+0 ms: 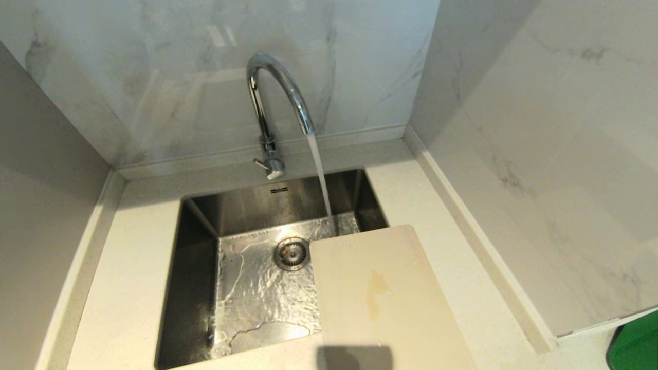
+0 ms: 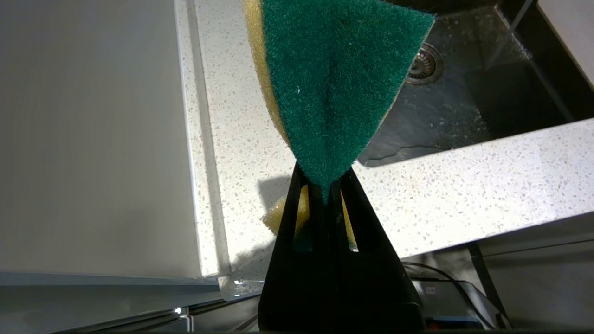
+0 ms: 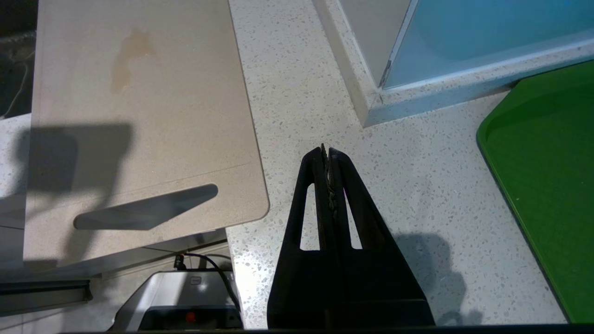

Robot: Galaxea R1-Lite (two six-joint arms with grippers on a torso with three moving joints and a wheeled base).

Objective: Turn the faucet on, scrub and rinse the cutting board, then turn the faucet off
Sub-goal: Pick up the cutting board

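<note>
The chrome faucet (image 1: 275, 97) stands behind the steel sink (image 1: 200, 288), and water streams from its spout into the basin beside the board's far edge. The cream cutting board (image 1: 380, 298) with an orange-brown stain lies over the sink's right side and the counter; its slot handle shows in the right wrist view, where the cutting board (image 3: 139, 116) lies beside my shut, empty right gripper (image 3: 327, 150). My left gripper (image 2: 325, 178) is shut on a green and yellow sponge (image 2: 334, 83), held above the counter left of the sink (image 2: 464, 106). Neither gripper shows in the head view.
Marble walls close in the counter at the back and right, and a plain grey wall on the left. A green tray (image 3: 547, 185) lies on the counter to the right, seen as the green tray (image 1: 637, 344) at the head view's corner. Speckled white counter (image 1: 133, 272) surrounds the sink.
</note>
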